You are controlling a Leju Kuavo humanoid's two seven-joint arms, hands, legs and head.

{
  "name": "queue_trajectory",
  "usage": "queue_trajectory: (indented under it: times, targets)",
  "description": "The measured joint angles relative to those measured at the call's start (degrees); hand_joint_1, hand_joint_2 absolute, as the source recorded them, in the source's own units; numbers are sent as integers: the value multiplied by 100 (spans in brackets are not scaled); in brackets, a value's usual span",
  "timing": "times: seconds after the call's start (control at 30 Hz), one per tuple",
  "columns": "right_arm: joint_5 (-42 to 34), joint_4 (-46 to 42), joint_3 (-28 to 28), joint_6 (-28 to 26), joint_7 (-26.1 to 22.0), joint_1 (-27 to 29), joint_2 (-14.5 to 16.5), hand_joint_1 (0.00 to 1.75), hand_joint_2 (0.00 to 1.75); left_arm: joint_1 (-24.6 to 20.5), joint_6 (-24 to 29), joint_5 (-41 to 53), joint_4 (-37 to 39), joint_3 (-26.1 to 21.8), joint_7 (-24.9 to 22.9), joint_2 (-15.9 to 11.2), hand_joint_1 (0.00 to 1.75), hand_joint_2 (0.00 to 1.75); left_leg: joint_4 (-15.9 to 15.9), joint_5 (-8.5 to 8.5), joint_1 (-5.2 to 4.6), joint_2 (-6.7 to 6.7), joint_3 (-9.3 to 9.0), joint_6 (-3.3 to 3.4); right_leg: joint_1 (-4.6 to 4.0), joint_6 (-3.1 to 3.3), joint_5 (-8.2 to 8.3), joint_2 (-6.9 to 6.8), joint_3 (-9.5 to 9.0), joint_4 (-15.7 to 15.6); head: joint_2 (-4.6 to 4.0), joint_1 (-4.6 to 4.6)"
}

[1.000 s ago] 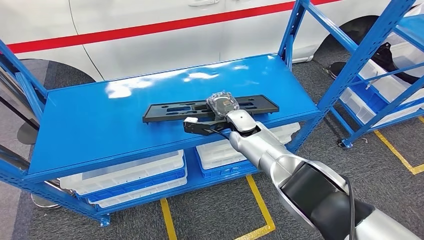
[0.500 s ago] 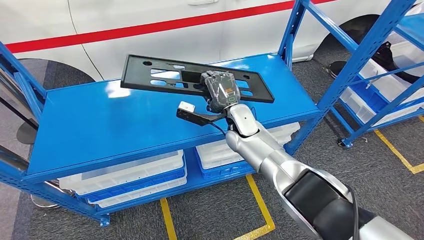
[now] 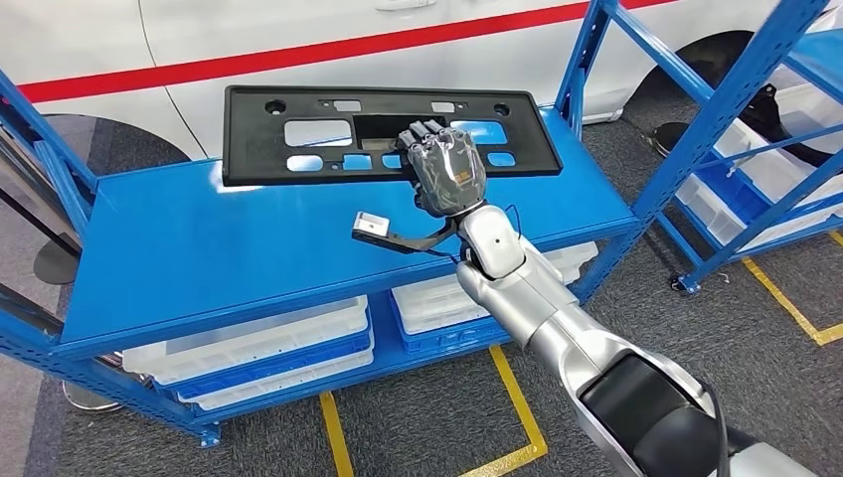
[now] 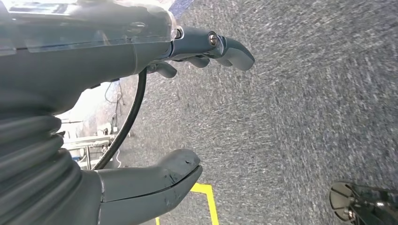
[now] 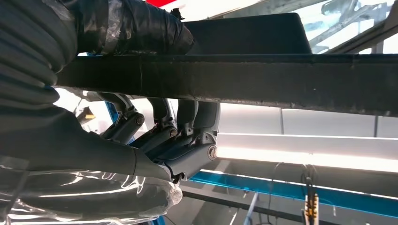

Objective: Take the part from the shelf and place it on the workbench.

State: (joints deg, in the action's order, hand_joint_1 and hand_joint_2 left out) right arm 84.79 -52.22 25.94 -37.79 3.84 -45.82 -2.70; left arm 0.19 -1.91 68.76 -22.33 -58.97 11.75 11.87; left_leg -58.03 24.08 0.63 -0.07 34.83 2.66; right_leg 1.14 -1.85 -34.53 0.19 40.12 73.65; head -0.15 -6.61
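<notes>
Part's off the shelf, table drop to come.
My right hand [image 3: 444, 169] clamps the black part [image 3: 378, 132] by its lower edge, raised above the blue shelf [image 3: 199, 248]; left hand [image 4: 141, 108] hangs spread, holding nothing.

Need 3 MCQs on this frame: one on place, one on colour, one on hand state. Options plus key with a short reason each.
1. Where is the black part?
A. flat on the shelf top
B. lifted above the shelf top, in the right hand
C. on the floor

2. What colour is the shelf?
A. blue
B. yellow
C. grey

3. What is the left hand doing?
A. holding the part
B. pressing on a bin
C. holding nothing, fingers apart

Key: 1 B, the right hand grips the part's lower edge and holds it up, tilted. 2 A, top and frame are blue. 3 C, the left wrist view shows thumb and fingers apart over grey carpet.
</notes>
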Motion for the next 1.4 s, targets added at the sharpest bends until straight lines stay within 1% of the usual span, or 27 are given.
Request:
queue_trajectory:
  times: [0.03, 0.07, 0.13, 0.2, 0.3, 0.33, 0.4, 0.47, 0.5, 0.53, 0.57, 0.67, 0.73, 0.83, 0.87, 0.9, 0.97, 1.0, 1.03, 1.07, 1.13, 1.2, 1.23, 1.27, 1.33, 1.37, 1.4]
  targets:
    - [3, -33, -16, 0, -6, 39, -14, 175, 175, 2, 2, 1, 2, -10, -2, 0, 0, 175, -20, -1, 3, -2, 16, -2, 15, -9, 25, -2, 19, 74, 0, 1]
    - [4, -63, -32, 0, -3, 65, -25, 175, 175, 3, 2, 1, 4, -16, -4, 2, 0, 175, -46, 1, 7, -5, 34, -10, 35, -15, 157, -5, -77, -90, 0, 0]
    - [4, -126, -70, 0, 1, 78, -41, 175, 175, 6, 2, 0, 8, -21, -5, 7, 0, 175, -114, 8, 12, -14, 82, -55, 65, -25, 492, -6, -452, -805, 0, 1]
    - [4, -184, -93, 0, 0, 79, -55, 175, 175, 5, 3, -1, 10, -29, -5, 9, 0, 175, -180, 4, 1, -23, 136, -139, 50, 0, 666, 14, -657, -1278, 0, 2]
    - [6, -223, -99, 0, 0, 95, -65, 175, 175, 11, 8, -2, 10, -40, -5, 9, 0, 175, -175, -50, 10, -30, 183, -273, 19, 119, 747, 22, -598, -1315, 0, 3]
    - [6, -231, -100, 0, -2, 95, -66, 175, 175, 15, 8, -1, 11, -44, -5, 10, 0, 175, -211, 3, 21, -27, 209, -307, 25, 173, 789, 13, -573, -1331, 0, 2]
    - [6, -243, -100, 0, -9, 92, -64, 175, 175, 19, 8, -1, 12, -50, -5, 16, 0, 175, -584, 357, 37, -20, 351, -355, 38, 267, 882, -9, -497, -1363, 0, 3]
    - [17, -252, -99, 0, -21, 98, -65, 175, 175, 19, 9, 6, 13, -52, -10, 20, 0, 175, -1300, 853, 42, -17, 572, -382, 17, 304, 969, -21, -383, -1360, 0, 3]
    - [37, -266, -99, 0, -38, 108, -67, 175, 175, 18, 9, 11, 13, -55, -16, 20, 0, 175, -1591, 1012, 43, -17, 628, -387, 5, 307, 1014, -23, -315, -1353, 0, 3]
    - [58, -292, -99, 3, -64, 120, -70, 175, 175, 18, 9, 15, 13, -61, -26, 20, 0, 175, -1707, 1072, 43, -17, 594, -384, -5, 306, 1059, -25, -248, -1345, 0, 3]
    - [76, -341, -100, 10, -93, 135, -78, 175, 175, 18, 8, 18, 13, -71, -37, 20, 0, 175, -1583, 1030, 42, -17, 435, -371, -12, 301, 1104, -25, -185, -1336, 0, 3]
    - [80, -592, -99, 69, -187, 164, -126, 175, 175, 1, -1, 7, 13, -132, -66, 17, 0, 175, -430, 719, 23, -16, -377, -296, -26, 253, 1227, -26, -66, -1324, 0, 2]
    - [64, -779, -95, 150, -236, 169, -158, 175, 175, -17, -17, -9, 13, -180, -73, 15, 0, 175, -62, 646, -17, -23, -568, -251, -23, 180, 1311, -35, -41, -1340, 0, 2]
    - [-17, -1037, -74, 321, -300, 204, -220, 175, 175, -25, -57, -20, 13, -252, -81, 20, 0, 175, -5, 489, -30, -18, -496, -158, -11, 61, 1386, -26, -22, -1385, 0, 2]
    - [-82, -1136, -63, 412, -315, 219, -259, 175, 175, -32, -66, -19, 13, -277, -84, 23, 0, 175, 26, 408, -18, -3, -460, -108, -12, 38, 1265, -17, 17, -1312, 0, -1]
    - [-184, -1253, -50, 544, -329, 232, -308, 175, 175, -39, -71, -16, 13, -299, -88, 27, 0, 175, 57, 322, -7, 14, -404, -64, -13, 21, 1035, -9, 88, -1123, 0, -5]
    - [-422, -1491, -26, 844, -362, 264, -420, 175, 175, -48, -78, -7, 13, -335, -96, 31, 0, 175, 51, 188, -17, 30, -255, -6, 0, 6, 442, -7, 258, -459, 0, -11]
    - [-515, -1596, -14, 961, -383, 287, -478, 175, 175, -47, -83, -2, 13, -352, -98, 31, 0, 175, 36, 130, -25, 30, -163, -3, 3, -6, 262, -7, 309, -111, 0, -10]
    - [-573, -1683, -3, 1028, -400, 312, -531, 175, 175, -46, -89, 1, 13, -371, -99, 31, 0, 175, 14, 77, -30, 29, -71, -5, 5, -15, 214, -8, 296, 112, 0, -10]
    - [-607, -1756, 9, 1067, -412, 332, -573, 175, 175, -45, -96, 0, 13, -391, -99, 31, 0, 175, -13, 29, -33, 29, 23, -10, 5, -17, 279, -8, 195, 154, 0, -10]
    - [-659, -1894, 27, 1120, -418, 349, -637, 175, 175, -49, -110, -16, 11, -436, -99, 33, 0, 175, -79, -52, -34, 29, 189, -36, 3, 6, 512, -8, -288, -335, 0, -10]
    - [-720, -2066, 40, 1168, -420, 351, -697, 175, 175, -54, -139, -57, -5, -479, -99, 43, 0, 175, -128, -127, -48, 26, 299, -88, -24, 57, 510, -6, -819, -1072, 0, -8]
    - [-744, -2163, 46, 1183, -424, 354, -732, 175, 175, -54, -157, -83, -22, -510, -99, 48, 0, 175, -133, -170, -52, 25, 322, -120, -43, 84, 469, -4, -957, -1309, 0, -10]
    - [-760, -2258, 52, 1185, -431, 360, -770, 175, 175, -54, -175, -104, -41, -547, -100, 54, 0, 175, -122, -220, -53, 25, 337, -154, -65, 112, 449, -4, -993, -1414, 0, -9]
    - [-767, -2446, 67, 1168, -465, 394, -842, 175, 175, -46, -202, -139, -71, -628, -102, 60, 0, 175, -99, -279, -47, 8, 366, -221, -56, 185, 554, -24, -929, -1469, 0, -11]
    - [-766, -2541, 74, 1160, -489, 422, -876, 175, 175, -42, -211, -149, -84, -668, -104, 63, 0, 175, -152, -184, -43, -3, 408, -249, -41, 231, 622, -39, -883, -1490, 0, -8]
    - [-763, -2644, 84, 1158, -514, 454, -906, 175, 175, -35, -220, -161, -95, -705, -107, 64, 0, 175, -297, 23, -38, -13, 465, -274, -23, 278, 696, -55, -823, -1514, 0, -8]
